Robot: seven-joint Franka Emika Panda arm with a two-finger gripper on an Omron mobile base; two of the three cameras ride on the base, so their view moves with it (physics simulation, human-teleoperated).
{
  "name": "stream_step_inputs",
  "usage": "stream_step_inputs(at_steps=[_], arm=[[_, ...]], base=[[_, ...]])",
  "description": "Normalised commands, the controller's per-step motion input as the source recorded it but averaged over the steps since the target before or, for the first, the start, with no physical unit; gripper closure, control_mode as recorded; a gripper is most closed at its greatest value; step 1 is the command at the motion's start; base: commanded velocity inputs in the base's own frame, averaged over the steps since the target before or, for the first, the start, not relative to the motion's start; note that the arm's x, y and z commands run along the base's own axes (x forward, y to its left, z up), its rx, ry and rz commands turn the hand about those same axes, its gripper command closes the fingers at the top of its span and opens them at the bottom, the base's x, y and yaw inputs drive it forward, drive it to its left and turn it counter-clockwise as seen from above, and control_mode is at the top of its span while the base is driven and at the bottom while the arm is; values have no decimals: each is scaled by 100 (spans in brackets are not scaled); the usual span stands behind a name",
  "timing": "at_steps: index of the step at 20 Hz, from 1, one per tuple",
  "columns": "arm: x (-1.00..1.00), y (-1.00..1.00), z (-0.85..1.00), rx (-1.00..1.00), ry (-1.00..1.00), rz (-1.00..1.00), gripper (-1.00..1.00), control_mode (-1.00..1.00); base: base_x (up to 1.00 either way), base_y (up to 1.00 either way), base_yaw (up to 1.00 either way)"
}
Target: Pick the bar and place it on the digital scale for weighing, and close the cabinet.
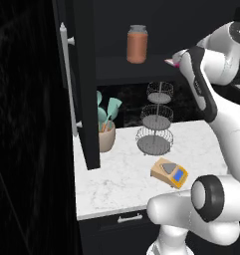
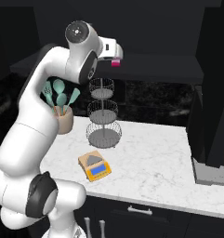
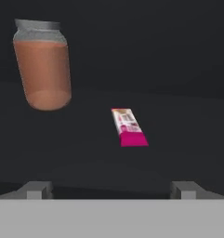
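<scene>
The bar (image 3: 129,127), pink and white with a magenta end, lies flat on the dark shelf of the open cabinet (image 1: 85,99). In the right base view the bar (image 2: 115,63) shows as a pink spot just under my raised hand. My gripper (image 3: 111,189) is open and empty. Its fingertips (image 3: 36,189) stand wide apart, short of the bar and not touching it. The digital scale (image 1: 170,173), orange-yellow with a grey plate and blue display, sits on the white marble counter (image 1: 116,184) below, with nothing on its plate. The scale (image 2: 95,167) lies near the counter's front edge.
A jar (image 3: 42,65) of brown contents stands on the shelf left of the bar. A three-tier wire basket (image 1: 156,119) and a pot of teal utensils (image 1: 106,134) stand on the counter. The left cabinet door's silver handle (image 1: 69,74) juts forward; the right door (image 2: 215,93) hangs open too.
</scene>
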Motion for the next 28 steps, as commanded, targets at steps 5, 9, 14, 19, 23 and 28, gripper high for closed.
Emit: stream_step_inputs(at_steps=[5, 9, 14, 19, 23, 28], arm=[[32, 0, -17, 0, 3, 2, -100, -100], [28, -8, -20, 0, 4, 3, -100, -100], [24, -18, -4, 0, 1, 5, -100, -100], [35, -7, -3, 0, 5, 3, -100, -100], [41, 0, -13, 0, 5, 1, -100, -100], [38, 0, -9, 0, 2, 1, -100, -100]], base=[[0, 0, 0], [0, 0, 0], [0, 0, 0], [0, 0, 0], [0, 0, 0], [0, 0, 0]])
